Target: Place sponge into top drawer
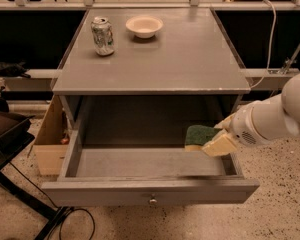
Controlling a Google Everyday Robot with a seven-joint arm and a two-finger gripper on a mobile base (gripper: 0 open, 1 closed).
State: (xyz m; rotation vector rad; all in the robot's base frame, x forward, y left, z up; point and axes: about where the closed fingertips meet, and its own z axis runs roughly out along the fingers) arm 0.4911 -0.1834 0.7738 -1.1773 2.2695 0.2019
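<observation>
The top drawer point(150, 191) is pulled wide open below the grey table top; its flat front panel has a small round knob point(152, 201) at the centre. The sponge point(200, 135), dark green on a yellow base, hangs over the drawer's right end, still well above its floor. My gripper point(215, 141) reaches in from the right on a white arm point(275, 119) and is shut on the sponge, its cream fingers point(221, 145) clamped on the sponge's right side.
A crushed soda can point(103, 36) and a small white bowl point(144, 26) stand at the back of the table top point(180, 64). A cardboard box point(50, 139) sits on the floor left of the drawer. A dark chair point(7, 134) and cables are further left.
</observation>
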